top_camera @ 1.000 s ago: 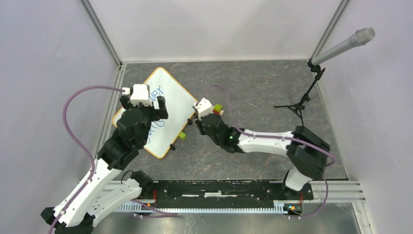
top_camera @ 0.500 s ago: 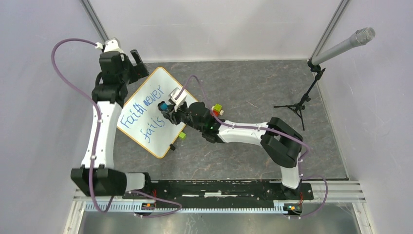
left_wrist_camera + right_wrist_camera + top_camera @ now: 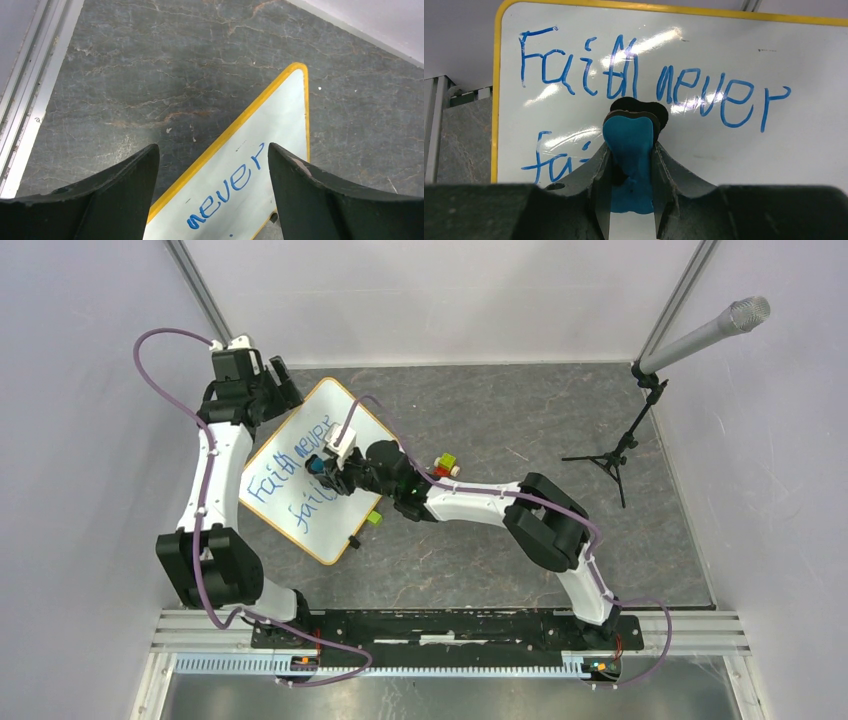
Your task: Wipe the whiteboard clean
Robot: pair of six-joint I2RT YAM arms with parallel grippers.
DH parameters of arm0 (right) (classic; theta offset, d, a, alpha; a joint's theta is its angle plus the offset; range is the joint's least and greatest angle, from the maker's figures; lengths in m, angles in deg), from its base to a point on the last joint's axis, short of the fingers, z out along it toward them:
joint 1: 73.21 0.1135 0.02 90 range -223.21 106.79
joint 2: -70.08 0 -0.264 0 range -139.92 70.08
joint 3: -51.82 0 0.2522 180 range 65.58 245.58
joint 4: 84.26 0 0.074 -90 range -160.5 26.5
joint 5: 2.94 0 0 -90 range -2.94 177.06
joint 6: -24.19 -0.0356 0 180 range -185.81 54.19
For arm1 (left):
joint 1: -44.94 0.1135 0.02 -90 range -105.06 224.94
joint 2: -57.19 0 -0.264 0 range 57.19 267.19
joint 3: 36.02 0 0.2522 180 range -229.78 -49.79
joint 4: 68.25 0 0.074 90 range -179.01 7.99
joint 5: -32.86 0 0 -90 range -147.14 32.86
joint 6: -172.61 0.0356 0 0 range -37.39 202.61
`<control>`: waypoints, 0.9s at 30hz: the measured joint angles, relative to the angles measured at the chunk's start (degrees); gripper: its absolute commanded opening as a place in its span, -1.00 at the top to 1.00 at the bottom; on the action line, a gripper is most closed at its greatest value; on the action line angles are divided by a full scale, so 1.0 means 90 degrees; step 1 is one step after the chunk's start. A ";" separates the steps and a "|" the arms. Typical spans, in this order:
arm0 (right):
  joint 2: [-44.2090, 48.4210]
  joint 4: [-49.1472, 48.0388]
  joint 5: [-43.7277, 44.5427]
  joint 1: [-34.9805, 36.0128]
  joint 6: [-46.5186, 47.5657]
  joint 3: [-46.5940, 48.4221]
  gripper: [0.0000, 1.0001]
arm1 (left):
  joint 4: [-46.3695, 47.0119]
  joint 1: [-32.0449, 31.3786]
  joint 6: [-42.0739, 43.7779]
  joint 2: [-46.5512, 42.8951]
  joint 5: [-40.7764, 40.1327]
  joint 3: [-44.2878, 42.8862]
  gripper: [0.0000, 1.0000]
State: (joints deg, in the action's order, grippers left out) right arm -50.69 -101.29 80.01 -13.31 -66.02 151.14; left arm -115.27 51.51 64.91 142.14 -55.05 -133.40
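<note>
Right arm has slid further left over the bench (image 3: pixel 520 410), onto the whiteboard (image 3: pixel 318 532) lying far-left, blue writing unwiped. Left gripper (image 3: pixel 212 150) jaws wide above its far corner; right gripper (image 3: pixel 325 475) jaws clamp a blue eraser (image 3: pixel 629 142). Wiping looks about to begin: press pad flat, sweep across letters.

A grey marbled tabletop (image 3: pixel 520 410) is enclosed by pale walls (image 3: pixel 440 290) and aluminium framing (image 3: pixel 207 305); a microphone stand (image 3: pixel 628 437) is set well right of the right gripper (image 3: pixel 320 470) jaws.
</note>
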 measured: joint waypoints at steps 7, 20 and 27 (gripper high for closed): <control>-0.0236 0.0454 0.0019 0.0032 0.0134 0.0454 0.16 | 0.0019 0.0000 -0.0007 0.0046 -0.0007 0.0250 -0.54; -0.0568 0.1015 0.0539 0.0126 0.0318 0.0874 -0.01 | 0.0092 0.0000 -0.0197 0.0245 0.0284 0.0430 -0.33; -0.0542 0.0814 0.0794 0.0126 0.0321 0.0627 0.25 | 0.0112 0.0012 -0.0202 0.0228 0.0299 0.0466 -0.28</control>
State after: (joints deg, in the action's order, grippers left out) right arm -55.56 -93.96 87.16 -12.17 -63.13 156.78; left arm -114.26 51.62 63.10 144.20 -52.36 -129.20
